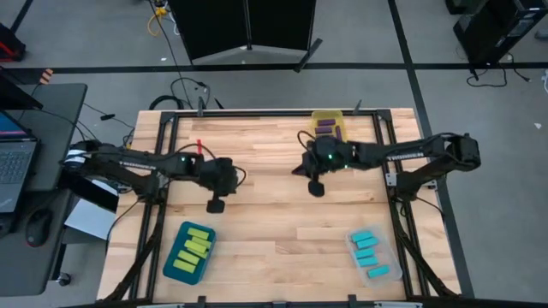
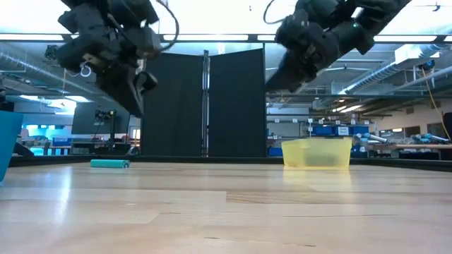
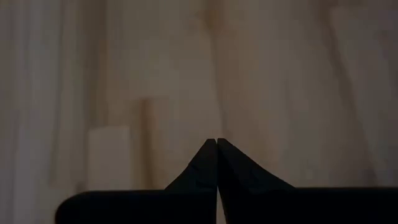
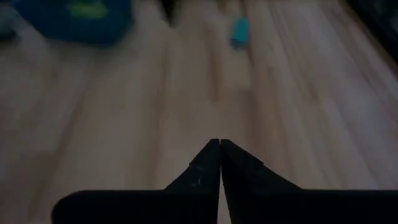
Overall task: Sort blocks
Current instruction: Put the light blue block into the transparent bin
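Note:
Both grippers hang above the table, shut, with nothing between their fingers. My left gripper (image 1: 216, 205) (image 3: 216, 142) is left of centre. My right gripper (image 1: 316, 188) (image 4: 220, 142) is right of centre, near the yellow bin (image 1: 327, 124). Purple blocks (image 1: 326, 128) lie in that bin at the far edge. Lime green blocks (image 1: 195, 245) lie in the teal bin (image 1: 175, 265) at the near left. Cyan blocks (image 1: 368, 248) lie in the clear bin (image 1: 387, 272) at the near right. One cyan block (image 2: 109, 164) (image 4: 239, 31) lies flat on the bare table.
Bare wooden tabletop (image 1: 282, 222) spreads between the three bins. The black frame rails (image 1: 257, 115) run along the table's far edge and down both sides. A side desk with a laptop (image 1: 13, 162) stands beyond the left edge.

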`<action>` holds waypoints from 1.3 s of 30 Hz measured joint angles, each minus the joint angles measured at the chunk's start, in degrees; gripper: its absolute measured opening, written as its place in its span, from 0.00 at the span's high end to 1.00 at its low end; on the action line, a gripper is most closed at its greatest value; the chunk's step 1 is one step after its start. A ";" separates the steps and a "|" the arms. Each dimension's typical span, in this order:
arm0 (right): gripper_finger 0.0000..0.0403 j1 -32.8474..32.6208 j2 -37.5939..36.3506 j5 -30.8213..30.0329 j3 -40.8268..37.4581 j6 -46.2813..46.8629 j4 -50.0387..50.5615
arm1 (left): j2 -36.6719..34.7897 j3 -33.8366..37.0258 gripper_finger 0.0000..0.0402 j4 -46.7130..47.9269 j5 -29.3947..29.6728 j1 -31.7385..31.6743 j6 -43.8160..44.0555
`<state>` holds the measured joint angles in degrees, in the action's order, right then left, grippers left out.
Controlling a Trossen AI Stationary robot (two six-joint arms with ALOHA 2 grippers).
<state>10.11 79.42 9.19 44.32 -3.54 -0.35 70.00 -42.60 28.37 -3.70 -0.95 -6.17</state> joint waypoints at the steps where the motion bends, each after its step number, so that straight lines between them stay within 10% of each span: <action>1: 0.95 -1.11 0.07 0.01 -0.78 0.40 -3.26 | 0.00 -0.27 0.98 1.47 0.01 -1.02 -0.42; 14: 0.94 -8.35 0.15 -5.00 -2.98 1.06 -8.60 | 0.92 -1.26 0.97 14.84 2.02 -14.55 -5.48; 29: 0.93 -8.55 0.15 -5.09 -2.98 1.08 -9.02 | 13.67 -1.24 0.61 16.80 11.46 -20.23 -14.55; 39: 0.96 -8.55 0.15 -5.09 -2.98 1.06 -8.97 | 19.32 -1.46 0.54 15.31 15.83 -24.54 -16.22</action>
<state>1.56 79.57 4.10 41.34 -2.48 -9.32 89.32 -44.05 43.68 12.12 -25.50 -22.39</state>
